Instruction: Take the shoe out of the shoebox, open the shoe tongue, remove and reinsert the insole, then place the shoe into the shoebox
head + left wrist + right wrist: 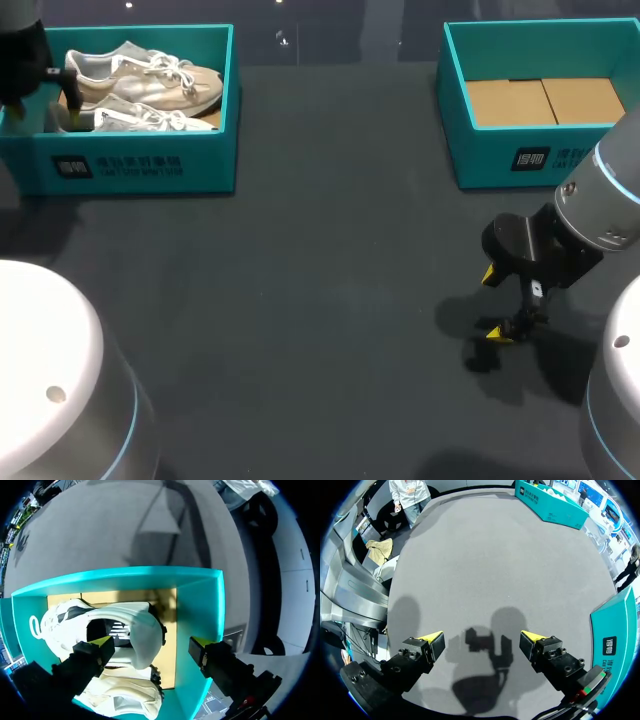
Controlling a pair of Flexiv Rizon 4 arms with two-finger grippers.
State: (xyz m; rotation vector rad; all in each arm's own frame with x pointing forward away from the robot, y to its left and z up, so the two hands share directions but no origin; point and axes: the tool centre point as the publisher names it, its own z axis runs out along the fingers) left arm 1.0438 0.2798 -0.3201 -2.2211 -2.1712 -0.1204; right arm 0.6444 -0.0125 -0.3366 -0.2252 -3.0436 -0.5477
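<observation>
Item under inspection: two white-and-beige sneakers, both inside the left shoebox (140,165), a teal carton at the far left of the counter (320,300). The rear sneaker (140,75) lies along the back wall. The front sneaker (140,118) lies lengthwise just beside it. Brown cardboard lining shows under them.

The left arm (20,50) enters at the far left corner, over the box's left end. In the left wrist view the left pincer (150,647) is spread wide above the box. One finger hangs over the collar opening of the nearer sneaker (135,630), the other over the teal side wall (200,605). Contact with the sneaker cannot be confirmed. The second sneaker (130,695) lies under the pincer, closer to the wrist.

The right shoebox (500,160) stands at the far right of the counter, well apart from the first, its brown cardboard floor in view.

The right pincer (494,303) hangs over bare counter in front of that box. Its fingers are spread with nothing between them, confirmed in the right wrist view (481,642), where its shadow falls on the grey surface ahead of it
</observation>
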